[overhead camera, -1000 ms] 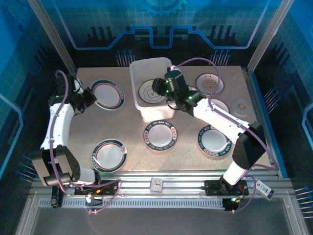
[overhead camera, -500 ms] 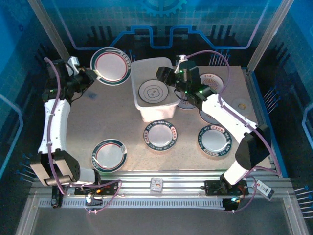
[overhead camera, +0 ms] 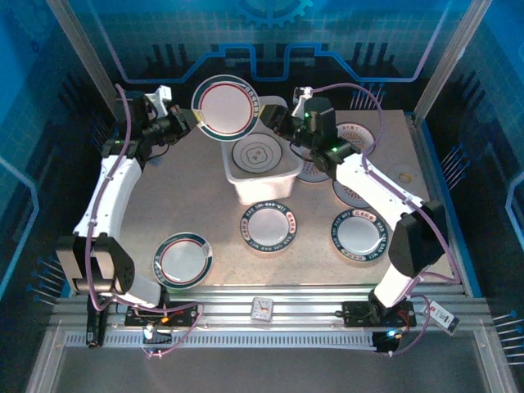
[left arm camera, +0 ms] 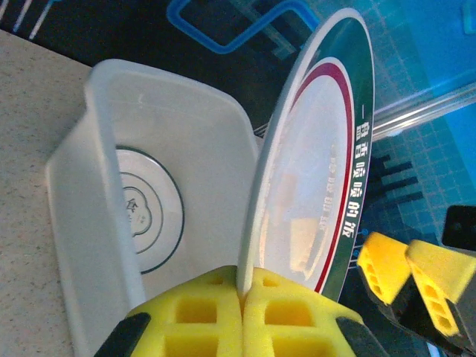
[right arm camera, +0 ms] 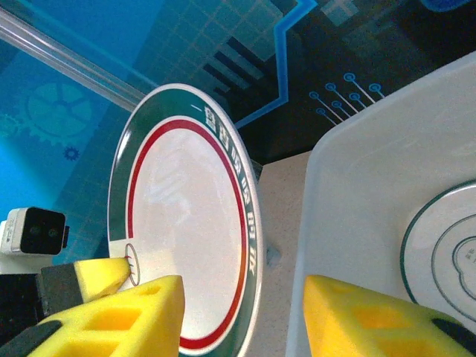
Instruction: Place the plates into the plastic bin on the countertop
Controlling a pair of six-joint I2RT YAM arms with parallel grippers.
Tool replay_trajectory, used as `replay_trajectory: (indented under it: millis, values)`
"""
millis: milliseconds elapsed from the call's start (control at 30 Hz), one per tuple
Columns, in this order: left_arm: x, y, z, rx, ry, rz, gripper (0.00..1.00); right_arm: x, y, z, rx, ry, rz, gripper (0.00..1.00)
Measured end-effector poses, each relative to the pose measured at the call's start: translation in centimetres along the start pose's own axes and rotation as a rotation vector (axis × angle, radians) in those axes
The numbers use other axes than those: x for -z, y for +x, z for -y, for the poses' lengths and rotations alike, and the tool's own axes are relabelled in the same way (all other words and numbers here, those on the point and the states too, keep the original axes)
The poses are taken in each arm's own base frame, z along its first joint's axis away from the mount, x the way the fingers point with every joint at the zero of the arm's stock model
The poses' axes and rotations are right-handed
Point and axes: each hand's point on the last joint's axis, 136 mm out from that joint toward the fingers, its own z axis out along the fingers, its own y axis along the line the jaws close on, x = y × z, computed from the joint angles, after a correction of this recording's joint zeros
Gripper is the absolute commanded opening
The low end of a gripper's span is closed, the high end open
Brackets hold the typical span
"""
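My left gripper (overhead camera: 190, 121) (left arm camera: 244, 286) is shut on the rim of a green-rimmed plate (overhead camera: 227, 108) (left arm camera: 312, 171) (right arm camera: 186, 245). It holds the plate nearly upright in the air above the far left corner of the plastic bin (overhead camera: 232, 176) (left arm camera: 74, 186) (right arm camera: 372, 186). A white plate with a grey motif (overhead camera: 256, 153) (left arm camera: 149, 212) (right arm camera: 446, 238) lies flat inside the bin. My right gripper (overhead camera: 277, 123) (right arm camera: 244, 290) stands open above the bin's far rim, right next to the held plate, gripping nothing.
On the countertop (overhead camera: 180, 205) lie a green-rimmed plate (overhead camera: 184, 259), two dark-rimmed plates (overhead camera: 268, 226) (overhead camera: 359, 234) and an orange sunburst plate (overhead camera: 352, 135). More plates sit partly under my right arm (overhead camera: 352, 192). A small grey disc (overhead camera: 403, 175) rests at the right edge.
My left gripper has lifted the green-rimmed plate off the countertop and carried it right, up to the bin. My right gripper has risen higher above the bin toward its far rim.
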Motion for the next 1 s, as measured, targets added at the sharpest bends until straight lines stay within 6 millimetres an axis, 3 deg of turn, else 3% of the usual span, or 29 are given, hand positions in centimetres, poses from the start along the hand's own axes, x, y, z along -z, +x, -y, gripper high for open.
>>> replay_trajectory:
  millis: [233, 500, 700, 900, 1000]
  values:
    - [-0.6, 0.3, 1.0, -0.024, 0.015, -0.007, 0.0, -0.3, 0.5, -0.3, -0.044, -0.031, -0.027, 0.38]
    - [-1.1, 0.5, 1.6, -0.046, 0.017, 0.002, 0.0, -1.5, 2.0, 1.2, -0.084, -0.008, -0.08, 0.33]
    - [-1.5, 0.8, 2.3, -0.074, 0.032, 0.002, 0.0, -1.7, 2.0, 1.2, -0.134, -0.016, -0.081, 0.22]
    - [-1.6, 0.7, 1.9, -0.082, 0.005, 0.011, 0.0, -1.8, 1.9, 1.1, -0.193, -0.054, -0.064, 0.03]
    - [-1.6, 0.8, 1.7, -0.079, -0.007, 0.01, 0.11, -1.8, 2.1, 1.3, -0.218, -0.058, -0.066, 0.0]
